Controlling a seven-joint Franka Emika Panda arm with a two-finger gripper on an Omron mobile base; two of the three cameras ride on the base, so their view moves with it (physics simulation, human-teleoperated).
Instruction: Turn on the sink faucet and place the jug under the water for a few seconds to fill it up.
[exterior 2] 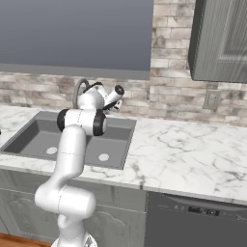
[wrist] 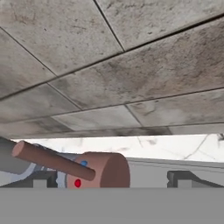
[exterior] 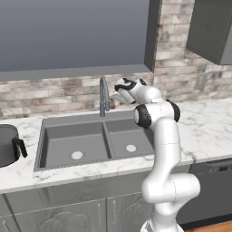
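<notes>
**Gripper open at the faucet lever; jug parked left of the sink**

The faucet [exterior: 103, 96] stands upright behind the divider of the sink [exterior: 72, 136], its long axis vertical, the gooseneck curving over at the top toward the basins. In the hand view the reddish-brown lever [wrist: 52, 160] is a thin rod projecting from a round cap of the same colour; the rod's long axis runs from lower right to upper left of that view, its free end at the left. The cap carries a red and a blue dot.

The gripper [exterior: 118, 96] is just right of the faucet, level with its lower half, jaws spread wide with the lever cap between them. The fingertips [wrist: 180, 179] sit low in the hand view on either side of the lever cap; contact cannot be told.

The jug [exterior: 8, 145] stands upright on the worktop [exterior: 204, 131] at the left, apart from the sink, its black handle facing the basin.

The worktop is white veined marble. Each basin has a pale round drain. A brick backsplash [exterior: 54, 93] runs behind, with a window [exterior: 72, 34] above and a dark wall cabinet [exterior: 213, 29] at upper right. A wall outlet [exterior 2: 211, 100] sits on the brick to the right.
</notes>
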